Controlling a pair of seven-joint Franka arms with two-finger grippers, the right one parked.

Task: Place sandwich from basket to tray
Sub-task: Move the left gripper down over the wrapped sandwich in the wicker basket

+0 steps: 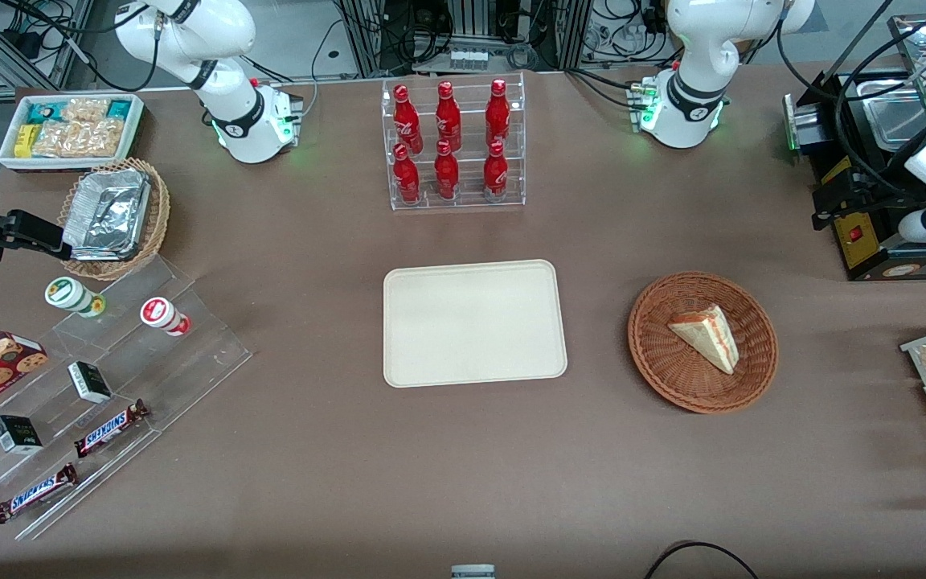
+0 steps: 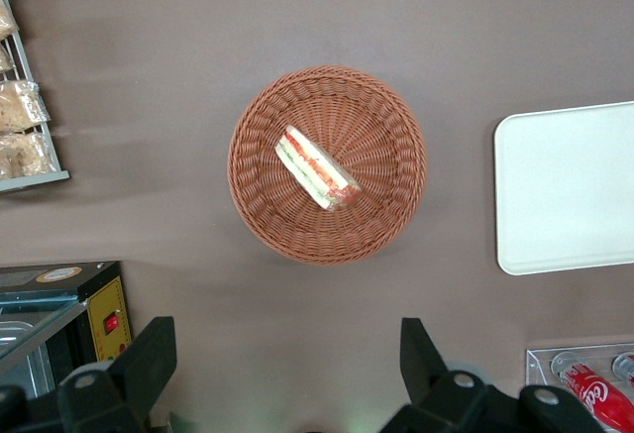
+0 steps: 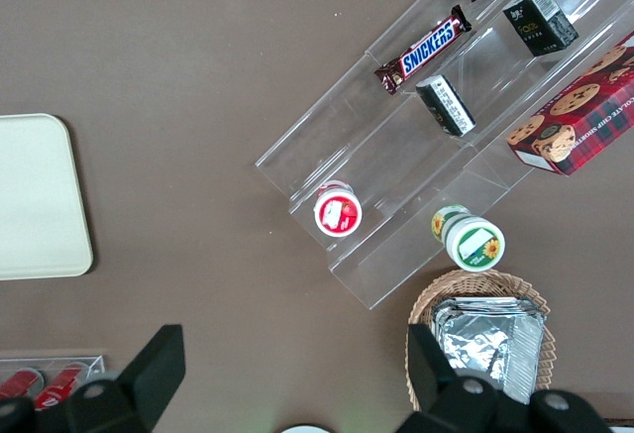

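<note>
Two chocolate bars (image 1: 110, 427) on the clear stepped display stand (image 1: 101, 378) read "SNICKERS" in blue letters on a white panel on brown wrappers. In the right wrist view the same word shows on one bar there. Red bottles (image 1: 447, 145) in the clear rack carry white script, too small to read.

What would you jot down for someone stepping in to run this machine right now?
Pincer: open, holding nothing, high above the table near the basket.
Sandwich: lying in the basket, untouched.
Tray: beside the basket, toward the parked arm's end of the table, nothing on it.
Done: nothing yet.
Left: lower onto the sandwich, grip it, lift it out, carry it across and set it on the tray.
</note>
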